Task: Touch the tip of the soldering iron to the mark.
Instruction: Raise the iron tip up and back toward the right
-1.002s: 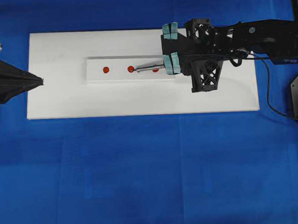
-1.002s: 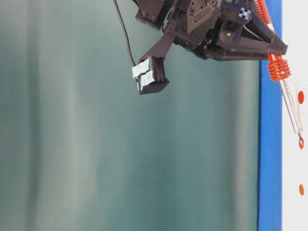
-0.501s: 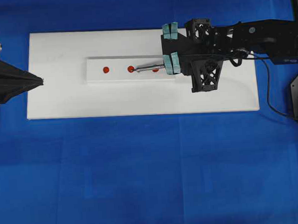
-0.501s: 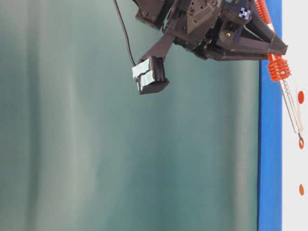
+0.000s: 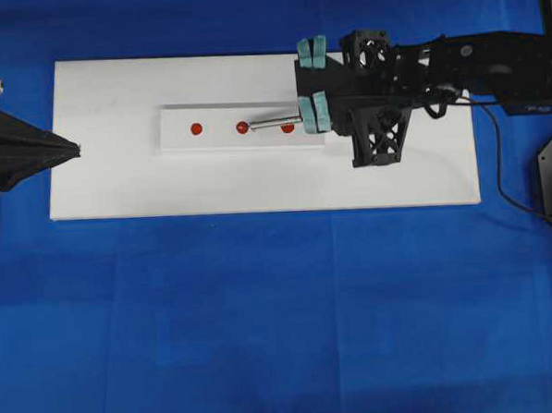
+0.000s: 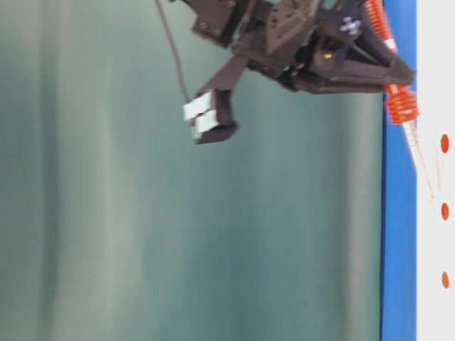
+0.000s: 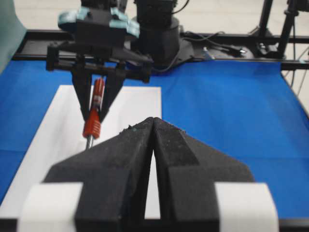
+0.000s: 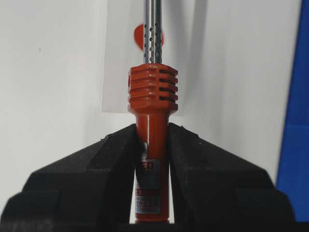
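From overhead: right gripper (image 5: 314, 112) reaching in from the right over a white board (image 5: 108, 178) on a blue cloth (image 5: 282, 317), clamped on the soldering iron (image 5: 276, 124), silver shaft pointing left along a raised white strip (image 5: 175, 142) printed with three red marks; the tip (image 5: 251, 127) right at the middle mark (image 5: 242, 127), contact not certain from this height. Left gripper (image 5: 77, 150) parked at the board's left edge, black fingers drawn to a single point, closed on nothing. At table level, turned sideways and blurred: right arm slanting toward the board with the ribbed orange collar (image 6: 400, 105) just past its black fingers, thin shaft angling on to the middle of three red dots (image 6: 444, 211). From the left wrist: own two fingers (image 7: 120, 169) pressed together in the foreground; beyond them the right arm facing in, iron tilted down to the board between its fingers. From the right wrist: both black pads (image 8: 101, 164) squeezing the red-orange handle below the ribbed collar; a label on the handle with letters too small and partly hidden to read for sure; perforated shaft running up over one red mark (image 8: 141, 36), tip out of frame.
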{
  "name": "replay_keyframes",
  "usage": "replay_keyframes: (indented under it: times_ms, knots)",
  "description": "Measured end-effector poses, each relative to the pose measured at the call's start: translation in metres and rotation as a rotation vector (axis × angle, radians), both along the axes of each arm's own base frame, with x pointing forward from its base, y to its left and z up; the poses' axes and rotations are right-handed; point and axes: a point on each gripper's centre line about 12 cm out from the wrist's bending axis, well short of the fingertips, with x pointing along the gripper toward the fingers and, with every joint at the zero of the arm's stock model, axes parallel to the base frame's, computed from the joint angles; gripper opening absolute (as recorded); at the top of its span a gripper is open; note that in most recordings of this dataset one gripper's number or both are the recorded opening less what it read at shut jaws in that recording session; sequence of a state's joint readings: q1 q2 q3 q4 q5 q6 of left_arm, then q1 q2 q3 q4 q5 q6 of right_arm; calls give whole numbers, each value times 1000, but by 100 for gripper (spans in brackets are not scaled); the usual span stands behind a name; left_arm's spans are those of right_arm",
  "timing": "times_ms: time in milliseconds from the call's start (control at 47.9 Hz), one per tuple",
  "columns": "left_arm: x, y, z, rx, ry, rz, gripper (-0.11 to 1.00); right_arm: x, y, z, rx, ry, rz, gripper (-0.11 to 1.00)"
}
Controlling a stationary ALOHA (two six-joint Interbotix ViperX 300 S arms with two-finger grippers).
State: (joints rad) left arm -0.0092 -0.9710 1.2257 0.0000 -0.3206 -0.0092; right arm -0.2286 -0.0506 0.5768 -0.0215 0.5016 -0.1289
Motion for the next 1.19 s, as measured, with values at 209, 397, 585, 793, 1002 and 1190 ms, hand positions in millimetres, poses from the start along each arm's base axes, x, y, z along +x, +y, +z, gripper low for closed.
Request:
replay_keyframes:
  times_ms: [209,397,585,793,1002,1190]
  knots:
    - [0,0,0,1,0,0,0,-1,-1,49,-31,-49,6,6]
    - [0,0,0,0,0,0,0,-7,-2,89,-68,-90,11,6]
    - [0,0,0,0,0,0,0,-10,-4,111,-99,-120,14,6]
    - [0,0,0,1,2,0,0,-9,-4,110,-101,-123,15,6]
    - [0,0,0,0,0,0,0,-7,-4,108,-102,-126,16,6]
    - [0,0,0,0,0,0,0,-14,-3,101,-97,-108,14,6]
